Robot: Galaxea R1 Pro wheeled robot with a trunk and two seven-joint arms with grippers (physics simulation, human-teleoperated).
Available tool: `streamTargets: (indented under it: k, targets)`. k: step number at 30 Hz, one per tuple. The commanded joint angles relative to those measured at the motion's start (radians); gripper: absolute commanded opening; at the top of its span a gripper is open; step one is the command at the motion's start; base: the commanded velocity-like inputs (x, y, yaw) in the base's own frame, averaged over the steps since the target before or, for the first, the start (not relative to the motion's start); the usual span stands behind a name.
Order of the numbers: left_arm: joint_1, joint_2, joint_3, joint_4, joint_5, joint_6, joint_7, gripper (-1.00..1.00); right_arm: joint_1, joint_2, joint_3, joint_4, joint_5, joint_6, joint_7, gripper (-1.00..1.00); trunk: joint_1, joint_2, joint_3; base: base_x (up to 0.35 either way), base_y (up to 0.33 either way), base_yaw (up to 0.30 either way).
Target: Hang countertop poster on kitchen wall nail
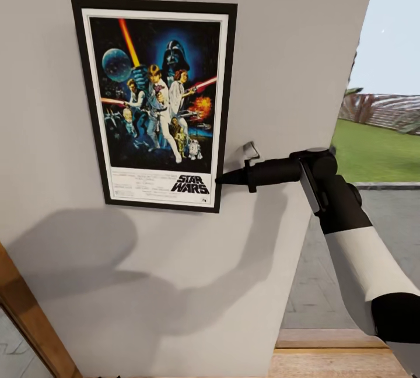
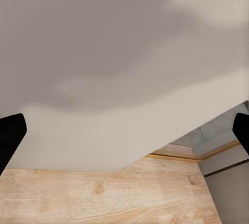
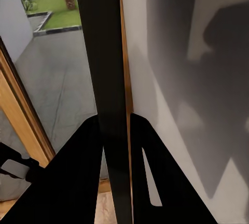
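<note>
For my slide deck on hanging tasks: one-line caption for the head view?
Right gripper clamps the lower right edge of the Star Wars poster, held just in front of the grey wall.

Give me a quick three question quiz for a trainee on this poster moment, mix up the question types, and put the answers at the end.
1. True or false: the poster is flat against the wall.
2. Multiple choice: where does the right end effector grip the poster? A) top edge B) lower right edge C) left edge
3. Fill in: in the left wrist view, the left end effector is ____, with nothing between its fingers.

Key
1. False; it is held upright just in front of the wall.
2. B; the right wrist view shows the frame's black edge running between the fingers.
3. Open; its fingertips show at opposite edges of the picture.
</note>
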Motion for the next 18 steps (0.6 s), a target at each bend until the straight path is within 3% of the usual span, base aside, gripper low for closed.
streamTargets:
  k: [1, 18]
  targets:
    - [0.000, 0.000, -0.006, 0.001, 0.006, -0.005, -0.002, 1.00, 0.000, -0.001, 0.001, 0.000, -0.004, 0.013, 0.003, -1.00, 0.000, -0.001, 0.000, 0.000, 0.000, 0.000]
    - [0.000, 0.000, -0.005, 0.001, 0.006, -0.005, -0.002, 1.00, 0.006, -0.001, 0.001, 0.000, -0.004, 0.013, 0.003, -1.00, 0.000, -0.001, 0.000, 0.000, 0.000, 0.000]
